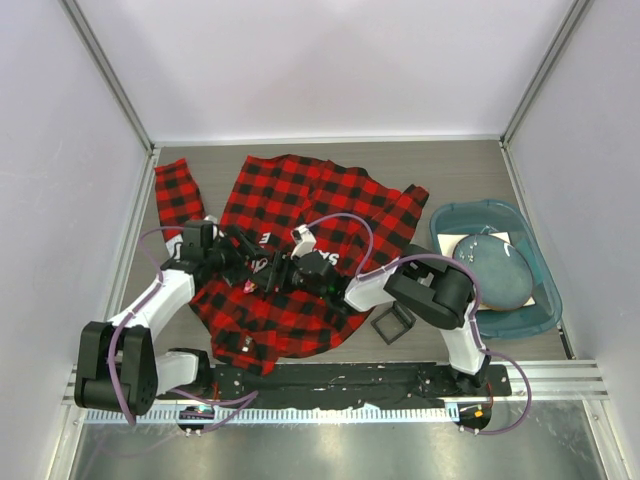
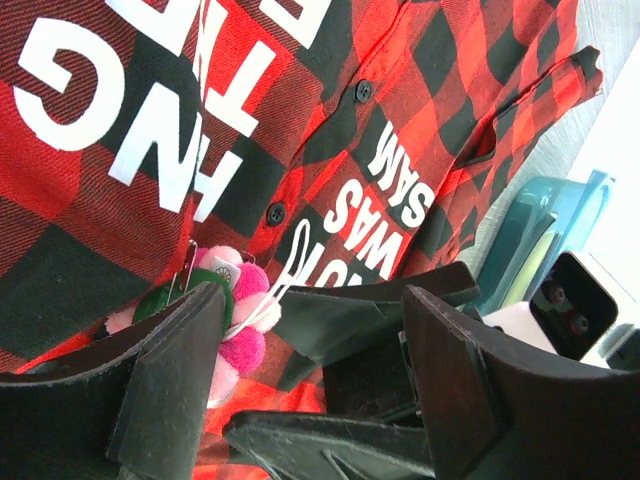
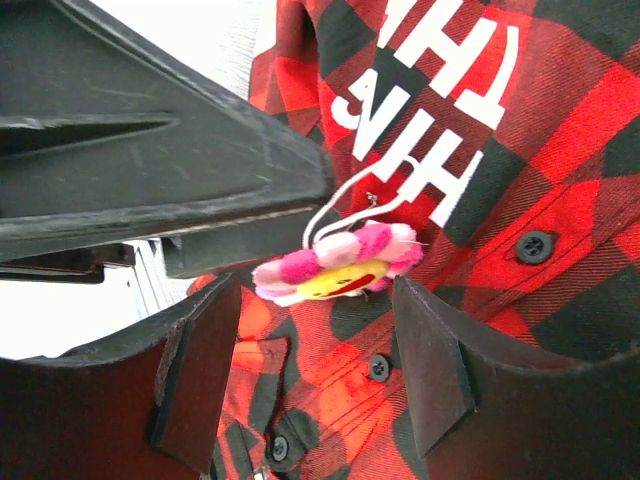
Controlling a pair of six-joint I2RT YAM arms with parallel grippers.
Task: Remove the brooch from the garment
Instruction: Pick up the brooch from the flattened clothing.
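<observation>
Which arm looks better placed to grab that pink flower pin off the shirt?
Right. The brooch sits centred between the fingers of the open right pincer; at the left pincer it lies off beside one finger, partly hidden.

White block lettering (image 2: pixel 385 190) on the garment (image 2: pixel 480 80) reads upside down "WAS" and "SAM" mid-frame in the left wrist view, with larger cropped letters, perhaps "ING", toward ten o'clock, while the right wrist view shows only fragments like "TH".

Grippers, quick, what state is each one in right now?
Left gripper: open, nothing gripped.
Right gripper: open, brooch just ahead of it, not gripped.
</observation>
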